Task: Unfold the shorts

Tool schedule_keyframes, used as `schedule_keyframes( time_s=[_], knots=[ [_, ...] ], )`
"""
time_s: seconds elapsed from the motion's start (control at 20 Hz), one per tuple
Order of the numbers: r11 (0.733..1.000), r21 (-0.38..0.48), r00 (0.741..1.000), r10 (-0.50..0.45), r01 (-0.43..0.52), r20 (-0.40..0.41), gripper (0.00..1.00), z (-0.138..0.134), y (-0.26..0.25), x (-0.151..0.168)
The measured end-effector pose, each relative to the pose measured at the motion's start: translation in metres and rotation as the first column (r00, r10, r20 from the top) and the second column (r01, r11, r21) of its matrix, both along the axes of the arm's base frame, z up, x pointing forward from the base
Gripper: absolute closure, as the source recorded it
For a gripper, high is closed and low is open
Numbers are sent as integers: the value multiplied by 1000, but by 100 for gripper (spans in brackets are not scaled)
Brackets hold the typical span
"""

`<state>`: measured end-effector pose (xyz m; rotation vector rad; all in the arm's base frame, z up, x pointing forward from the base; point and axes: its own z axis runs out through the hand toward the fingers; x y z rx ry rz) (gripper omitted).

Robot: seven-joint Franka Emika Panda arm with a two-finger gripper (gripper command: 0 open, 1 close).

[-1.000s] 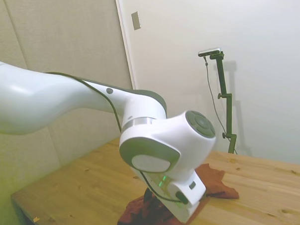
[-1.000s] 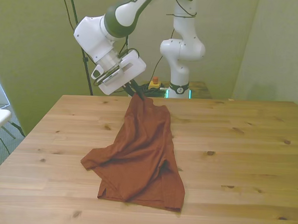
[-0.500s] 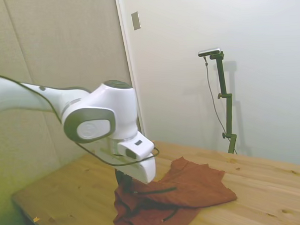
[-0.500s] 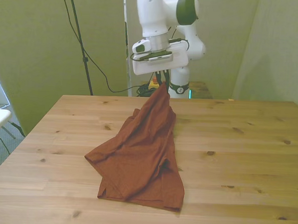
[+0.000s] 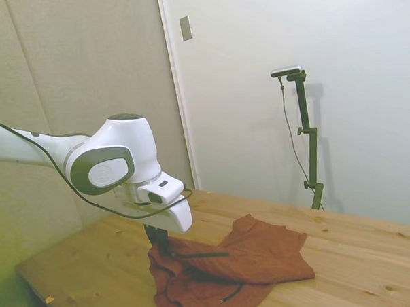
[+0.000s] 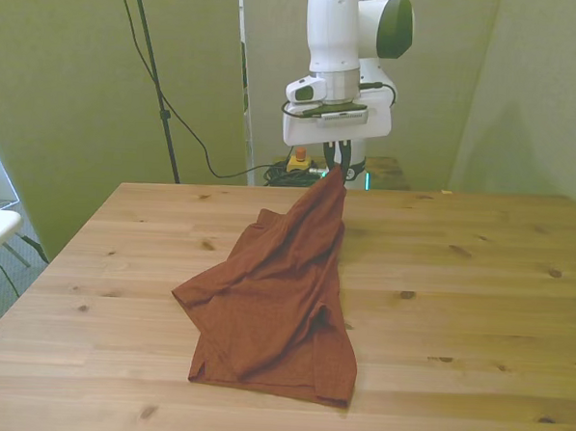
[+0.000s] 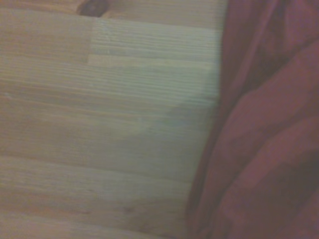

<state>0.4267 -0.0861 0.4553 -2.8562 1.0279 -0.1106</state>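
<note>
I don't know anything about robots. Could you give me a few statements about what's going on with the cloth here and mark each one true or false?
1. The gripper is pinching one end of the shorts and holding it up off the table. True.
2. The shorts lie completely flat. False: one end is lifted, while the rest rests rumpled on the wood.
3. The shorts are blue. False: they are rust-brown.
4. Most of the fabric lies on the table. True.
5. A person's hand helps to hold the cloth. False: only the gripper holds it.

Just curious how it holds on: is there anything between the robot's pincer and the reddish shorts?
Nothing. In the front view the pincer is pinched directly on a raised corner of the shorts; the cloth hangs from it to the table.
</note>
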Motion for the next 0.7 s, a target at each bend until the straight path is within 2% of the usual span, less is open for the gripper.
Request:
schedule_keyframes(
  time_s=[0.2, 0.25, 0.7],
  knots=[
    [999, -4, 999, 41, -41, -11, 100, -2, 29, 6],
    [999, -4, 998, 54, -54, -19, 0, -4, 37, 6],
    [993, -60, 989, 94, -101, -112, 0, -30, 74, 2]
  ],
)
